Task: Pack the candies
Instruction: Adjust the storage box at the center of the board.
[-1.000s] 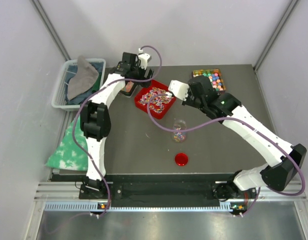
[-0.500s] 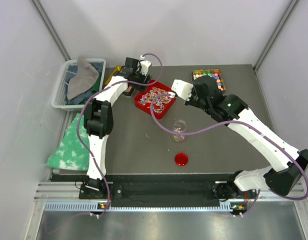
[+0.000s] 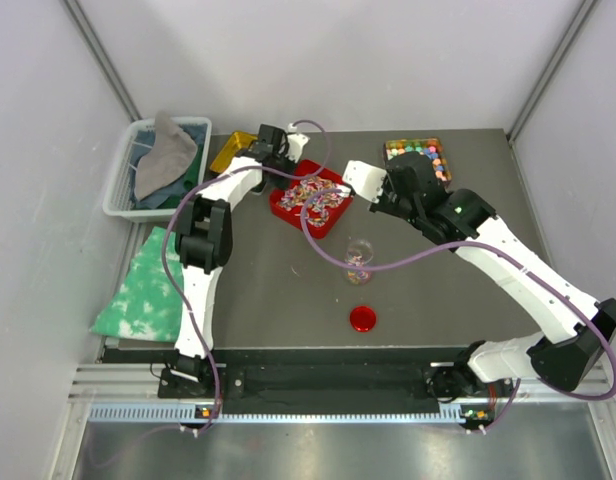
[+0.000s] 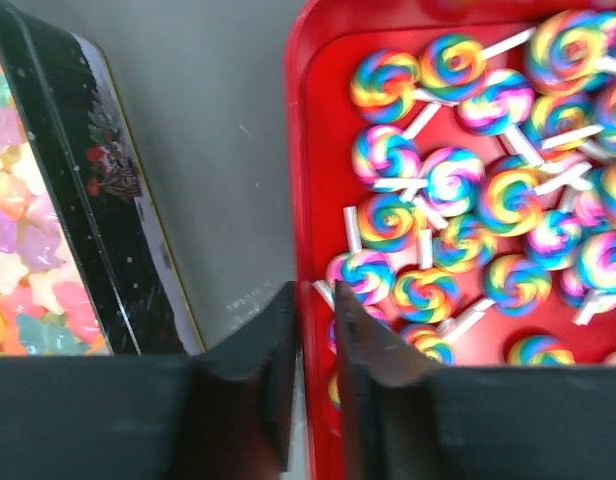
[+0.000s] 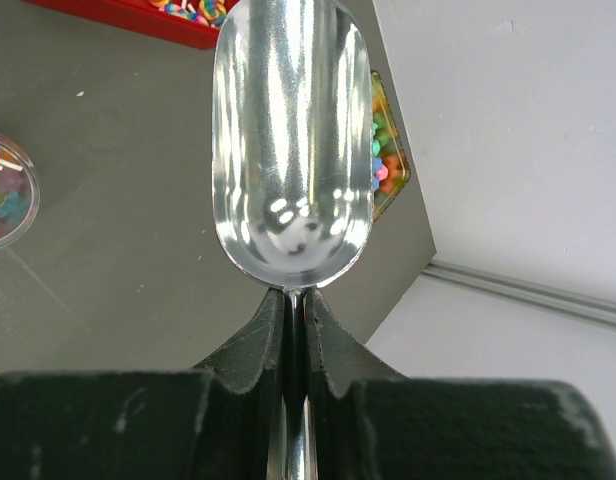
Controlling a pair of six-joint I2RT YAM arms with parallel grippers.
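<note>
Swirl lollipop candies (image 4: 458, 180) fill the red tray (image 4: 303, 150), which sits at the back centre (image 3: 276, 203). My left gripper (image 4: 316, 310) straddles the tray's left wall, one finger outside and one inside, shut on it. Pastel gummy candies (image 4: 18, 250) lie in a black-sided tin (image 4: 118, 230) just left of the tray. My right gripper (image 5: 296, 300) is shut on the handle of an empty metal scoop (image 5: 291, 130). A clear cup (image 3: 359, 258) holding a few candies stands mid-table. Round coloured balls fill a tin (image 3: 418, 157) at the back right.
A red round lid (image 3: 363, 319) lies in front of the cup. A plastic basket (image 3: 123, 185) with grey cloth stands at the back left. A green cloth (image 3: 138, 290) hangs over the table's left edge. Grey walls close in on both sides.
My left gripper has moved down onto the red tray's left wall and closed on it. The right arm shifted slightly, then held still with the scoop.
</note>
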